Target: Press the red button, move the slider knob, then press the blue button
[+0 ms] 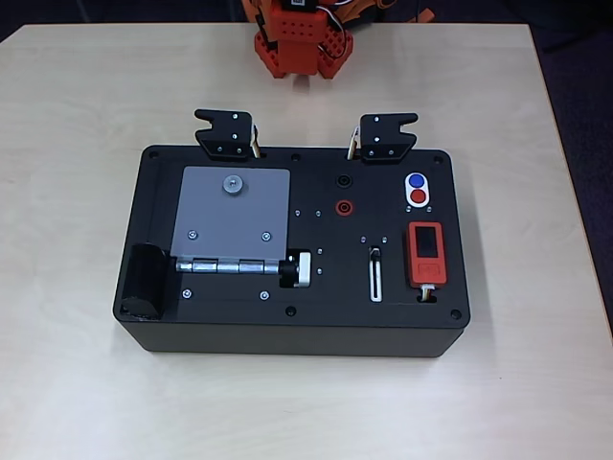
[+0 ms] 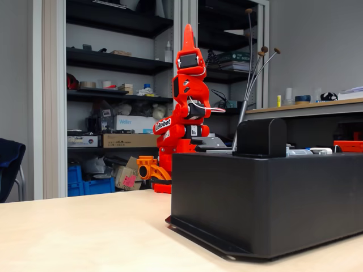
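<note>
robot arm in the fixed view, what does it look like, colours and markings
The arm is bright orange-red plastic with black servo blocks set into its joints. A white label with dark lettering sits on a lower link, and thin wires run along its middle. Its gripper ends in a pointed orange-red finger.

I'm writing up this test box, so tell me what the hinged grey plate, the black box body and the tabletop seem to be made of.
Hinged grey plate: likely metal, a matte brushed grey sheet fixed with screws on a shiny silver hinge. Black box body: probably plastic, smooth with a soft satin sheen and rounded corners. Tabletop: looks like pale wood-pattern laminate, with fine even grain and a flat finish; real wood cannot be ruled out.
</note>
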{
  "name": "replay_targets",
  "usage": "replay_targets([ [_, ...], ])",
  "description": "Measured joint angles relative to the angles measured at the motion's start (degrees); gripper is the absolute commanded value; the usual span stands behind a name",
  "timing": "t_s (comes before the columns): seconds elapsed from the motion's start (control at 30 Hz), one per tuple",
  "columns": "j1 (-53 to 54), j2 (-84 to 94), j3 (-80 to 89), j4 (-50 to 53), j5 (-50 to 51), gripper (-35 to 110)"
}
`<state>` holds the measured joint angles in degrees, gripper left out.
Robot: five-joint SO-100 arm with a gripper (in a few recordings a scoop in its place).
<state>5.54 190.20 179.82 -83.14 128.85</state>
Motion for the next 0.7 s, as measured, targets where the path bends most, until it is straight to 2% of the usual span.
replay_targets([
  [0.1,1.14,0.0,0.0,6.5,-5.27,7],
  [0.27,1.32,0.0,0.0,11.16,-13.89,8],
  [0.47,-1.23,0.0,-0.09,13.18,-16.44,7],
  [0.7,-2.2,0.0,-0.09,15.21,-14.85,7],
])
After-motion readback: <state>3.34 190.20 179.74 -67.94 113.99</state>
